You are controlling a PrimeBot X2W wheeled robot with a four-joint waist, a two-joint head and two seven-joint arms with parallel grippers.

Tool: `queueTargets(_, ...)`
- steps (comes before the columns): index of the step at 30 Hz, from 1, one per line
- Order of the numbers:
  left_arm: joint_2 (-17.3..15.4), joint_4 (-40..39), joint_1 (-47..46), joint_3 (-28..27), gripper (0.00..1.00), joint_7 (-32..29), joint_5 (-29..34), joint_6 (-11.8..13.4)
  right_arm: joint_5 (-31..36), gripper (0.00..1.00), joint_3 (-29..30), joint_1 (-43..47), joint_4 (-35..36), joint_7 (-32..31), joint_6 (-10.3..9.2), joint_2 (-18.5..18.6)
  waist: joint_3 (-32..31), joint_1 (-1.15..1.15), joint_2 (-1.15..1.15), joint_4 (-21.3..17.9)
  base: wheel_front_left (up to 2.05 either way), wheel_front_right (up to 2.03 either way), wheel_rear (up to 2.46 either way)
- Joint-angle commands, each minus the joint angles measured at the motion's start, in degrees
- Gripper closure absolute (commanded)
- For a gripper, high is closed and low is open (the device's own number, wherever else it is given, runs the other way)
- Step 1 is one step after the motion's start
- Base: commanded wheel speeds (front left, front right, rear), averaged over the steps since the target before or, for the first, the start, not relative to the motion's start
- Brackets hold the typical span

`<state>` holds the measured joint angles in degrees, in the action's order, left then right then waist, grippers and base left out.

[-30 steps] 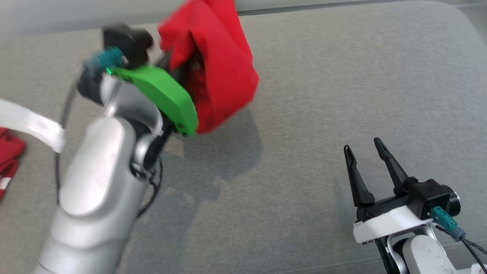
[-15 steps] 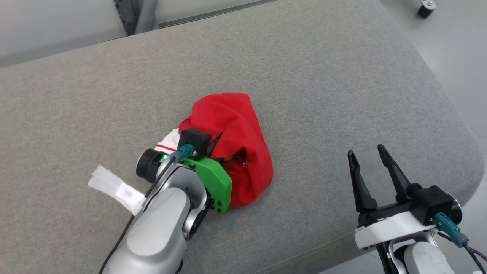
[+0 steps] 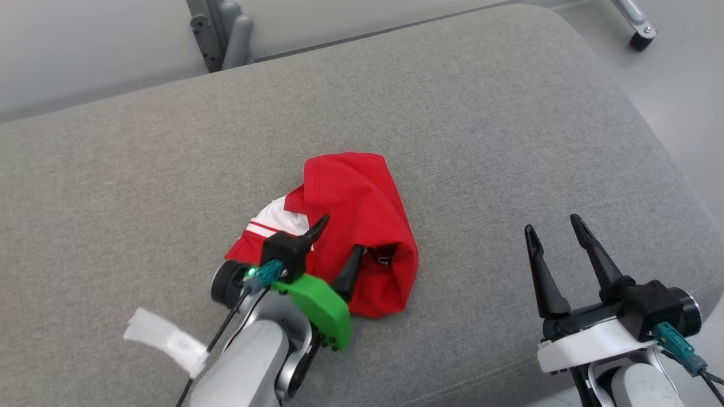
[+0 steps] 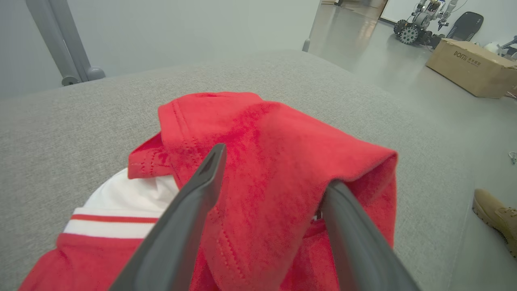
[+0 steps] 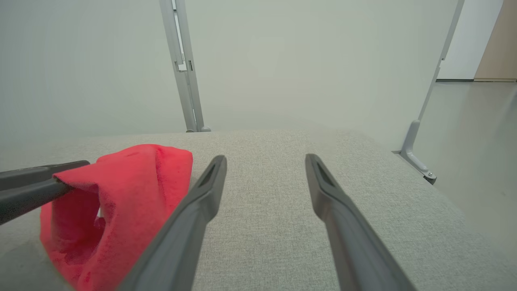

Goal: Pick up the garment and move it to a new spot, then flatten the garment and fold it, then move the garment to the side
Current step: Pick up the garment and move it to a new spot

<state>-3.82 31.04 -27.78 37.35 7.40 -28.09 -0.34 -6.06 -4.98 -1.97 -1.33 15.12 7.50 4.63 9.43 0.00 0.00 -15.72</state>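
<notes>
Surface (image 3: 509,113): grey woven upholstery, padded, with a rounded corner at the far right.
Right gripper (image 3: 552,223): two long, dark, tapered fingers spread apart with nothing between them. It is held over the near right part of the surface, well apart from the garment.
Left gripper (image 3: 342,233): fingers spread wide and clamping nothing. One finger lies over the red cloth; the tip of the other is tucked under a raised fold.
Left wrist: green plastic bracket (image 3: 317,305) on a silver forearm, with a white tag (image 3: 164,339) beside it.
Garment (image 3: 362,192): soft red knit, crumpled in a heap near the middle of the surface. It has stitched hems and a white panel with a red stripe on its left side.
Background: pale wall, grey metal posts (image 3: 223,34), glossy floor with a cardboard box (image 4: 468,66) and a tan shoe (image 4: 494,216).
</notes>
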Motion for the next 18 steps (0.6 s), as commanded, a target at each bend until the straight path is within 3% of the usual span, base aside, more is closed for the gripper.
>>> queueTargets(1, -2.18, -1.75, 2.61, -0.24, 0.00, 0.31, 0.51, 0.87, 0.39, 0.00, 0.53, 0.87, 0.73, 0.05, -0.02, 0.47, -2.52, 0.00, 0.00, 2.22, 0.00, 0.00, 0.00)
queueTargets(10, -10.57, -21.31, 17.89, -6.50, 0.00, 4.20, -1.17, 9.36, 1.42, 0.00, 1.93, 4.46, 3.92, 0.05, -0.02, 3.08, -7.57, 0.00, 0.00, 10.66, 0.00, 0.00, 0.00)
queueTargets(18, -13.44, -22.04, 25.53, -11.97, 0.00, 7.81, 0.27, 9.96, 1.26, 0.00, 5.47, 8.09, 3.69, 0.04, -0.03, 4.31, -10.07, 0.00, 0.00, 17.35, 0.00, 0.00, 0.00)
